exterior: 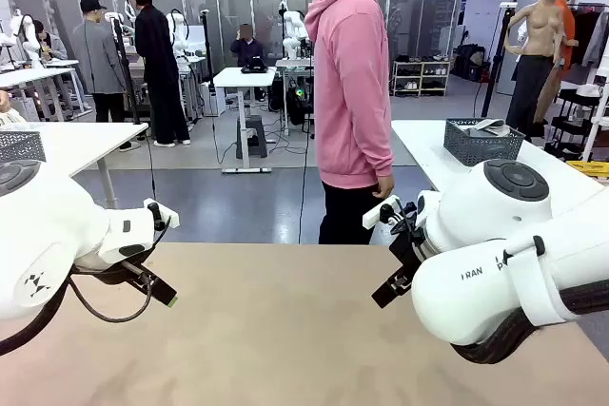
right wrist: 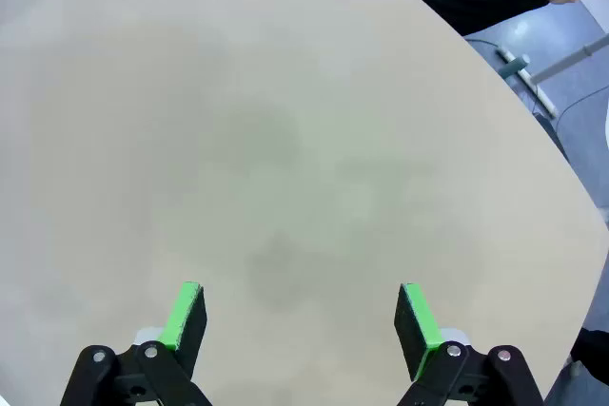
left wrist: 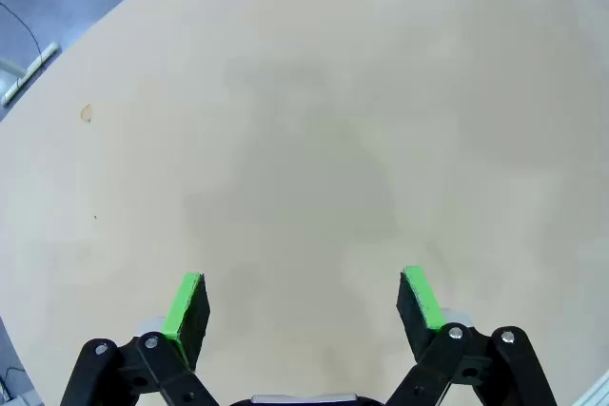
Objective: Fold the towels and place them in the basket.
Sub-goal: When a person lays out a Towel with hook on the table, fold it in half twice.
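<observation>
The towels are out of view. The beige table (exterior: 276,330) lies bare under both arms. My left gripper (exterior: 167,298) hangs just above the table's left part, and in the left wrist view it (left wrist: 303,301) is open with bare tabletop between its green pads. On the right side my right gripper (exterior: 381,297) hovers low; the right wrist view shows it (right wrist: 303,316) open too, holding nothing. A dark grey mesh basket (exterior: 482,143) with something pale inside stands on a white side table at the far right, well beyond both grippers.
A person in a pink hoodie (exterior: 352,92) stands at the table's far edge, turned sideways, one hand (exterior: 383,187) hanging down. Another mesh basket (exterior: 21,146) sits on a white table at the far left. The table's curved edge (right wrist: 533,111) runs close to the person.
</observation>
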`<state>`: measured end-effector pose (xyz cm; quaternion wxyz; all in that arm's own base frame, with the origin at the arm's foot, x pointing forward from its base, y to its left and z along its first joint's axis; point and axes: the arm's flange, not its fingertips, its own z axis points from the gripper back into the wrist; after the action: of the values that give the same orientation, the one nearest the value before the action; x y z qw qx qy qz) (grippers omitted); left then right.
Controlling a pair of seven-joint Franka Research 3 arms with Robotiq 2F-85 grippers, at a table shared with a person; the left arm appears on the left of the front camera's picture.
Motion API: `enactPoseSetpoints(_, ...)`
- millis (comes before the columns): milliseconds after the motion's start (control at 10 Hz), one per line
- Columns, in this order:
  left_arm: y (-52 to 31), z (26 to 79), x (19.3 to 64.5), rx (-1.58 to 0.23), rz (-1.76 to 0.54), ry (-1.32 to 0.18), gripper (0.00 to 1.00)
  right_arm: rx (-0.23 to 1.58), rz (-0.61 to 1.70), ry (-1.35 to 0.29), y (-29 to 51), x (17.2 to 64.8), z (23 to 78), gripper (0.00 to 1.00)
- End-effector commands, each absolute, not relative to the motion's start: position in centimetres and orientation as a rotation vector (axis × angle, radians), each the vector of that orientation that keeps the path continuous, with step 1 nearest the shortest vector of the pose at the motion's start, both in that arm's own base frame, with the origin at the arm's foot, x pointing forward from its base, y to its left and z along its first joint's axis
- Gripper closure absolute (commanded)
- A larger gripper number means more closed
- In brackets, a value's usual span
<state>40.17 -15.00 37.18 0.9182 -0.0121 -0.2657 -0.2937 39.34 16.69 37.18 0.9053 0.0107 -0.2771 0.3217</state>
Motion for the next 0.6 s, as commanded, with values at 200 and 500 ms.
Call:
enactPoseSetpoints(200,-15.02,37.18,40.16,-0.025,-0.604,-0.546,0.0,0.022,0.665,-0.572,16.69,39.34,37.18,0.0)
enactPoseSetpoints(500,-15.02,37.18,40.16,-0.025,-0.604,-0.546,0.0,0.022,0.665,-0.572,16.69,39.34,37.18,0.0)
